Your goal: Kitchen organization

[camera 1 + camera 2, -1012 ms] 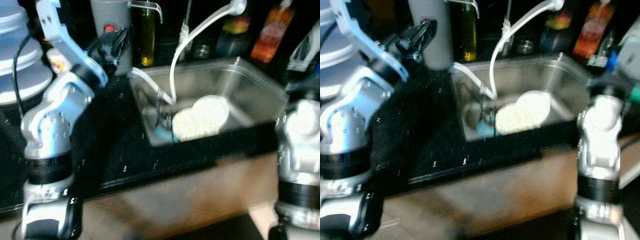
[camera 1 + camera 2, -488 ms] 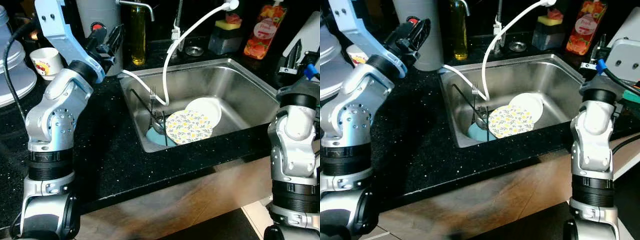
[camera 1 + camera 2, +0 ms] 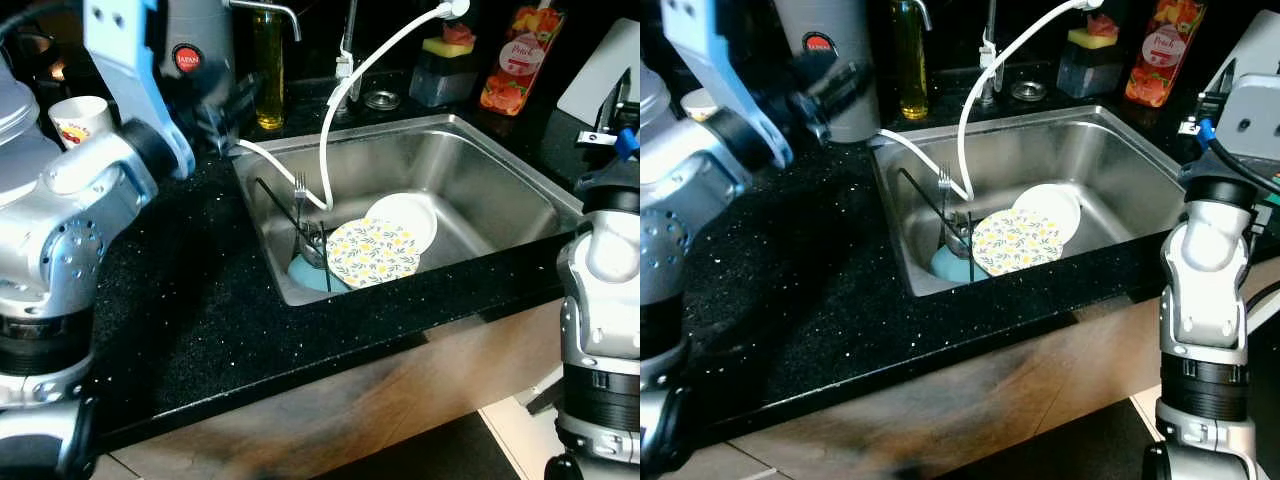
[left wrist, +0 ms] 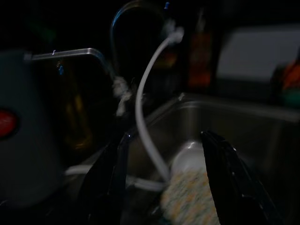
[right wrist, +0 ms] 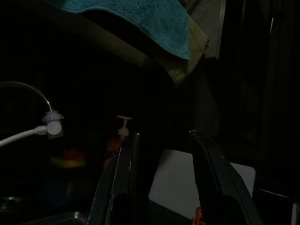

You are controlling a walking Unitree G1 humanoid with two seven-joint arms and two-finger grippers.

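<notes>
I am looking down at the black speckled stone countertop (image 3: 190,300), which wraps around a rectangular stainless steel sink (image 3: 480,190) set into it. My left arm is raised over the counter to the left of the basin, and its left gripper (image 3: 228,112) hangs just past the sink's left rim; through the left wrist camera I see its two black fingers (image 4: 234,187) spread apart with nothing between them, pointing toward the basin. My right arm stands at the right end of the counter, and the right gripper (image 5: 161,178) is lifted high, its fingers (image 5: 117,178) likewise parted and empty, aimed at a dark wall where a teal cloth (image 5: 145,18) hangs. Behind the left gripper stands a tall grey water dispenser with a red badge (image 3: 195,50). A long white flexible hose (image 3: 350,100) arcs from the back of the sink down into the basin. Inside, at the front left, a round plate with a yellow floral pattern (image 3: 372,252) leans over a plain white plate (image 3: 405,218), both resting against a pale blue dish (image 3: 300,272). A silver fork (image 3: 299,200) stands upright beside them. On the back ledge are a bottle of yellow oil (image 3: 266,70), an orange soap bottle (image 3: 515,60) and a small paper cup (image 3: 78,120).
</notes>
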